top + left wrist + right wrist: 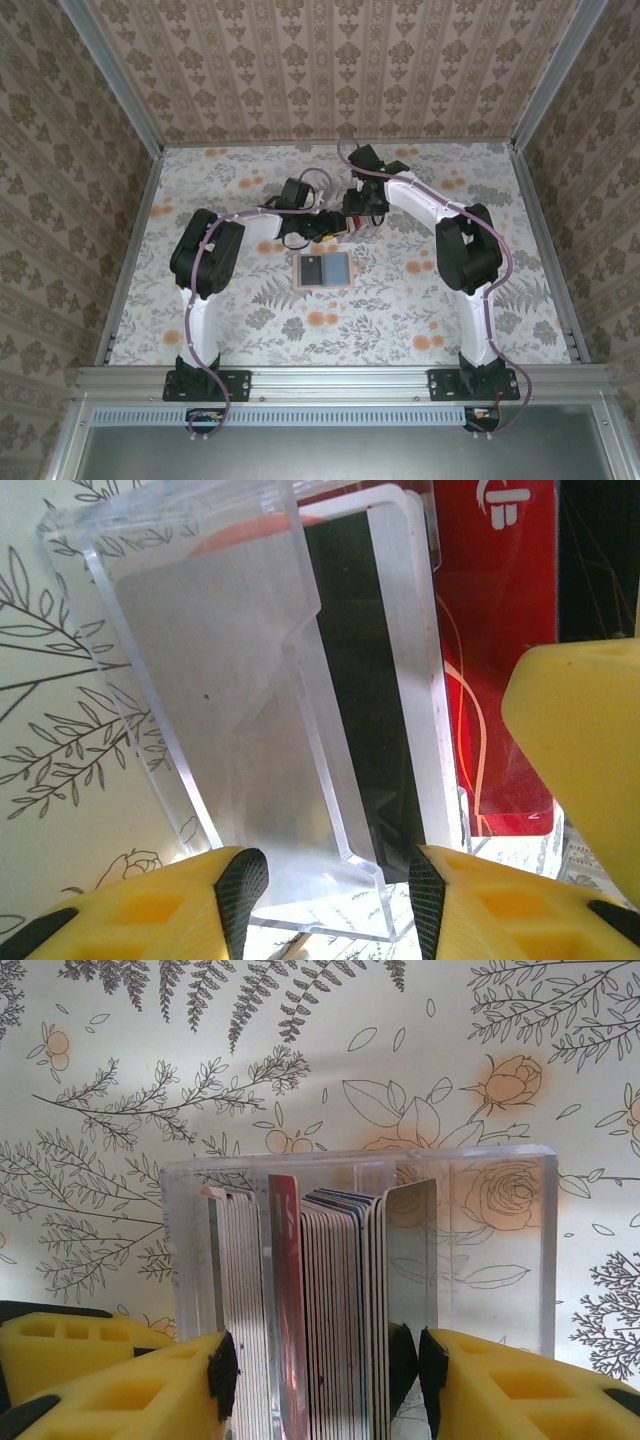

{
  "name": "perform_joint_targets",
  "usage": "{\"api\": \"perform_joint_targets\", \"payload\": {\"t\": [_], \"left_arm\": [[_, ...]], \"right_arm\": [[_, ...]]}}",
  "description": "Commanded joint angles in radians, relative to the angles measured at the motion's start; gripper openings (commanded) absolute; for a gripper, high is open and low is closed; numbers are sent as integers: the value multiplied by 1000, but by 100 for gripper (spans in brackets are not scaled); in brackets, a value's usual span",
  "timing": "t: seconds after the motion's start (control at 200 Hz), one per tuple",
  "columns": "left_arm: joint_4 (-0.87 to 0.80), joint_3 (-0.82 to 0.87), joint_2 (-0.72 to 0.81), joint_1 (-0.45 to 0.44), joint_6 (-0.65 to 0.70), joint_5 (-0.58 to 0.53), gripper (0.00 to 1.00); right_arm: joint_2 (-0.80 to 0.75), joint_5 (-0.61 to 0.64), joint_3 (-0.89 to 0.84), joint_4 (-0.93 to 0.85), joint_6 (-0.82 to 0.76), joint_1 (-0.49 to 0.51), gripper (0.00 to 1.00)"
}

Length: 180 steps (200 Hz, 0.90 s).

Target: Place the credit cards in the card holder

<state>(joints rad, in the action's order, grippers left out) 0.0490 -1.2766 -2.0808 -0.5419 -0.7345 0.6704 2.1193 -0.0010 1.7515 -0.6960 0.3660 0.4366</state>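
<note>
From above, the arms meet over the floral table (250, 320) and their wrists hide both grippers. A sliver of red shows there, and the open card holder (322, 271) lies just in front, apart from both.

In the left wrist view, the left gripper (338, 900) is clamped on a clear plastic case (220, 700). A red card edge and a yellow finger (580, 750) of the other arm are cropped at the right.

In the right wrist view, the right gripper (325, 1380) is part open around the credit cards (320, 1310), which stand on edge in that case. The frame edge cuts off their lower ends.
</note>
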Motion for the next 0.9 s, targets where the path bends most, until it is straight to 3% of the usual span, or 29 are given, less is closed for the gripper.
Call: {"api": "perform_joint_targets", "payload": {"t": [0.0,0.615,0.895], "left_arm": [[0,5,-34,-10,-10,14,49],[2,8,-33,-10,-10,16,49],[-3,12,-28,-10,-9,16,49]], "right_arm": [[-58,-33,6,-6,6,10,53],[-70,-15,2,-22,-4,5,50],[-80,-10,-9,-34,-9,-9,33]]}}
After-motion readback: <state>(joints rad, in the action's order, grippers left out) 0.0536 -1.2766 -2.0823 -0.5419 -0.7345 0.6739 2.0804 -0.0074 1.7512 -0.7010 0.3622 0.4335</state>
